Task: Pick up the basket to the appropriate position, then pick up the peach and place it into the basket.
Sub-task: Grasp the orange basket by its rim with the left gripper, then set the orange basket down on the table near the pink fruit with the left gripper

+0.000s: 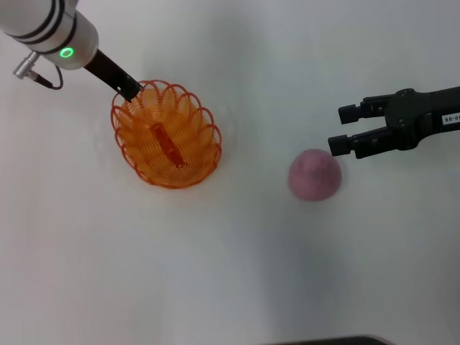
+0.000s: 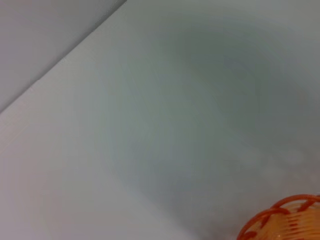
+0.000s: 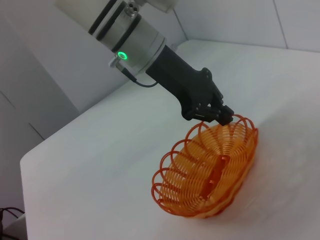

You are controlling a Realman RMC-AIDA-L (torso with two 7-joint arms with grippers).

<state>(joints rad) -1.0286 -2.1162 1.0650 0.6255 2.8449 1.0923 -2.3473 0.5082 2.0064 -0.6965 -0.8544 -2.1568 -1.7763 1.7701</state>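
Observation:
The orange wire basket (image 1: 167, 134) stands left of centre on the white table. My left gripper (image 1: 129, 90) is at the basket's far-left rim, fingers shut on a rim loop. The right wrist view shows this grip (image 3: 220, 116) on the basket (image 3: 210, 172), which looks slightly tilted. A bit of the rim shows in the left wrist view (image 2: 285, 222). The pink-mauve peach (image 1: 315, 175) lies on the table to the right of the basket. My right gripper (image 1: 343, 128) is open and empty, just beyond and to the right of the peach, fingers pointing left.
The white table (image 1: 230, 273) spreads all round the basket and the peach. Its far edge and a grey wall show in the right wrist view (image 3: 40, 100). A dark strip lies at the head view's near edge (image 1: 338, 341).

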